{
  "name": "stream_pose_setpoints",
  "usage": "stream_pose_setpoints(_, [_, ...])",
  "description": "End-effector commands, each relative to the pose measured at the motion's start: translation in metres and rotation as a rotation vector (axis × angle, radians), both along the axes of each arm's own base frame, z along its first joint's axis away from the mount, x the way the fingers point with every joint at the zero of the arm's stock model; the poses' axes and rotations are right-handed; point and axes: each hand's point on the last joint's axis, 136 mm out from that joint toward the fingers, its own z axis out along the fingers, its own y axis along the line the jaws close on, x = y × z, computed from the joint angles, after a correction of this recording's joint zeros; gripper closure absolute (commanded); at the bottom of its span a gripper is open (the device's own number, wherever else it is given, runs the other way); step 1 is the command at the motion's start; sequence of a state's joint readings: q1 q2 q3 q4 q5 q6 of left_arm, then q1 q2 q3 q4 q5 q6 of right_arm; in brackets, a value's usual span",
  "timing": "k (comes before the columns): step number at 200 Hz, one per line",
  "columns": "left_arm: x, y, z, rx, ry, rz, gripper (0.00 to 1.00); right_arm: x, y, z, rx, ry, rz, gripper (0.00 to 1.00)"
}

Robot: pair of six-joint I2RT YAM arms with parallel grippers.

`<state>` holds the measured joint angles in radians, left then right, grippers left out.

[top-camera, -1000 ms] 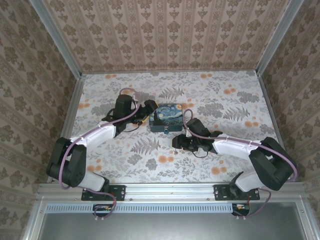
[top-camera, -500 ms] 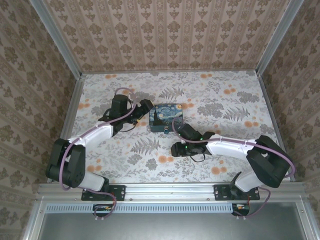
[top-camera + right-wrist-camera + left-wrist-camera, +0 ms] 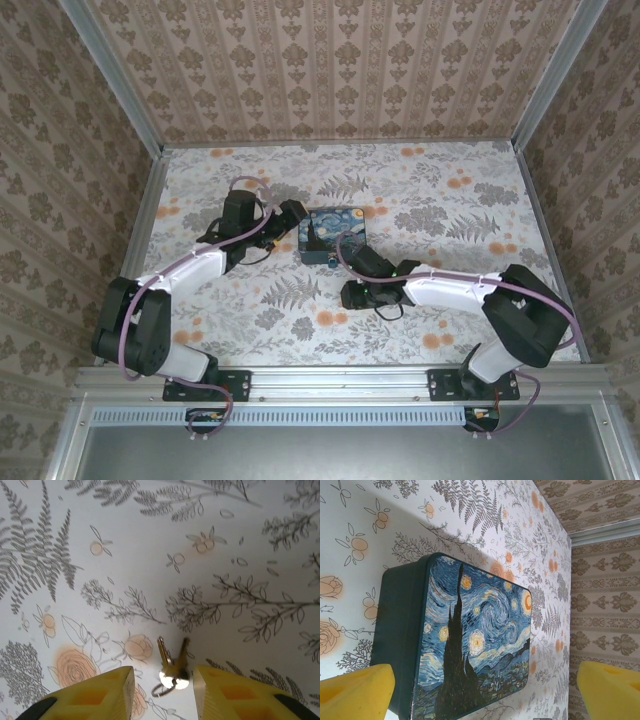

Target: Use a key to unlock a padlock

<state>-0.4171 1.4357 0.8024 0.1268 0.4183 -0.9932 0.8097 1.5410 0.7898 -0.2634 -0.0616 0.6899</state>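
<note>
The left gripper (image 3: 485,695), its yellow pads (image 3: 355,690) spread wide, frames the box (image 3: 470,645), a smooth painted tin with rounded corners. Squeezed off-centre, the box may skate on the slick flowered table (image 3: 450,200). The padlock (image 3: 331,260) is a dark speck at the box's near edge. The right gripper (image 3: 162,690) straddles the key (image 3: 172,662) without touching it. Thin, flat and shiny on its ring, the key could pivot or slip out if the pads close on it.

No words or numbers can be read here. The lid of the blue box (image 3: 470,640) has a swirly night-sky painting, not writing. The key (image 3: 172,672), low at 6 o'clock in the right wrist view, is too small to read.
</note>
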Motion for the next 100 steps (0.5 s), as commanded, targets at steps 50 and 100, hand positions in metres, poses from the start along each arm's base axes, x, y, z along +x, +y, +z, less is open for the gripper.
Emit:
stream_pose_setpoints(50, [-0.001,0.005,0.003,-0.014,-0.032,-0.005,0.04,0.001,-0.012,-0.017,-0.127,0.035,-0.023,0.72])
stream_pose_setpoints(100, [0.0,0.008,0.001,-0.022,-0.028,0.0,0.04,-0.012,-0.015,-0.028,-0.188,0.059,0.014,0.74])
